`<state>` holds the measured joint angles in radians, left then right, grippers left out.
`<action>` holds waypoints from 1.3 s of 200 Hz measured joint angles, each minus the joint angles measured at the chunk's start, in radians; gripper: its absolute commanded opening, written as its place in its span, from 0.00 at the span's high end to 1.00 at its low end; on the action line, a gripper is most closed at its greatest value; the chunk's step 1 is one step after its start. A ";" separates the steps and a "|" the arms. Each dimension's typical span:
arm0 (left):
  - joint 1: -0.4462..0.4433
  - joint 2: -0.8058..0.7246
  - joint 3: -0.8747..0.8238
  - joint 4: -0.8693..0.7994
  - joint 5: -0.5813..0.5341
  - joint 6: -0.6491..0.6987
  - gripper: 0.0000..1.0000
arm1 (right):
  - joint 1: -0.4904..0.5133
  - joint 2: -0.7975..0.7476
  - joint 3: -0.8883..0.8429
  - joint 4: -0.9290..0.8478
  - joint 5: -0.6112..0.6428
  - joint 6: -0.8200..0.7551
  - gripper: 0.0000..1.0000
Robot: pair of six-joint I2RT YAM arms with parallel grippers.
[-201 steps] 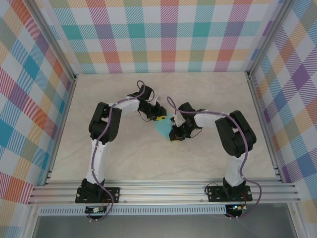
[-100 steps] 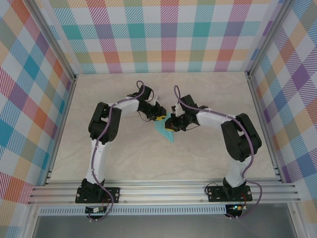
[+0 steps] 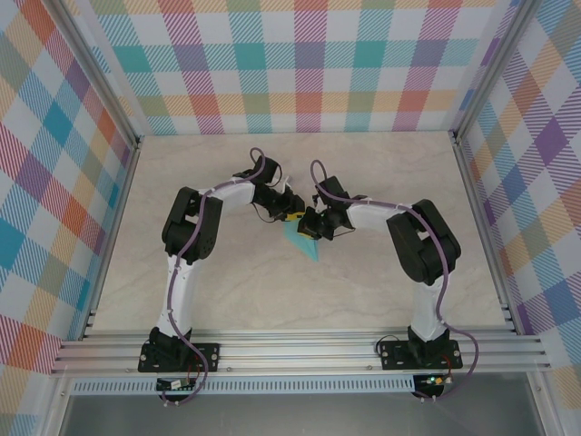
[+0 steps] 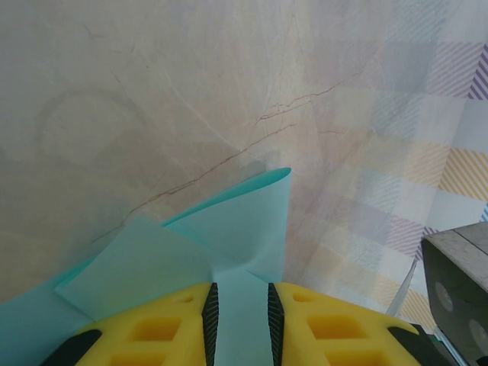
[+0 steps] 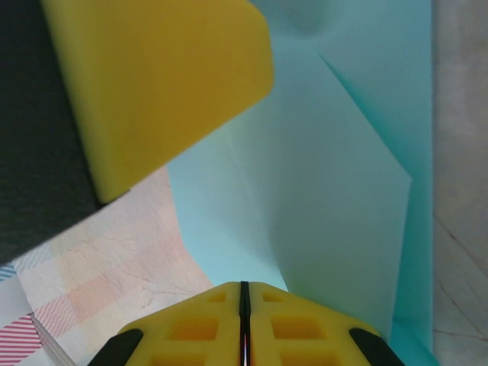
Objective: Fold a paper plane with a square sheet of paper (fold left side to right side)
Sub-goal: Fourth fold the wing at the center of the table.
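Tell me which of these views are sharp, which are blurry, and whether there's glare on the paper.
Top external view: evenly lit, sharp, no glare on the turquoise paper. Left wrist view: the table veins are crisp, the paper casts a faint shadow, the left gripper at the bottom is soft. Right wrist view: very close, paper folds soft, the yellow jaw at upper left blurred.

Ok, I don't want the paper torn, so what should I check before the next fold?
1. Left gripper holding paper: not ok, its fingers stand apart over the paper.
2. Right gripper shut: ok.
3. Right gripper pinching paper: cannot tell.
4. Grippers clear of each other: cannot tell, very close in the top view.
5. Paper flat on table: not ok, a flap lifts.
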<state>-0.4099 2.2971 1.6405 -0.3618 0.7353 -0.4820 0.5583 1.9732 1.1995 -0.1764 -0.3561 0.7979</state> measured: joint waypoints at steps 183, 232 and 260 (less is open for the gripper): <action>0.001 0.001 0.004 -0.005 -0.004 0.000 0.74 | 0.002 0.036 0.052 -0.129 0.048 -0.113 0.93; 0.002 0.001 0.004 -0.005 -0.003 0.000 0.74 | 0.002 0.033 0.064 -0.199 0.041 -0.188 0.92; 0.002 0.001 0.004 -0.005 -0.003 0.000 0.74 | 0.002 0.028 0.063 -0.225 0.037 -0.222 0.92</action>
<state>-0.4080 2.2982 1.6447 -0.3672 0.7319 -0.4820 0.5602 2.0010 1.2621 -0.4011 -0.3191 0.5758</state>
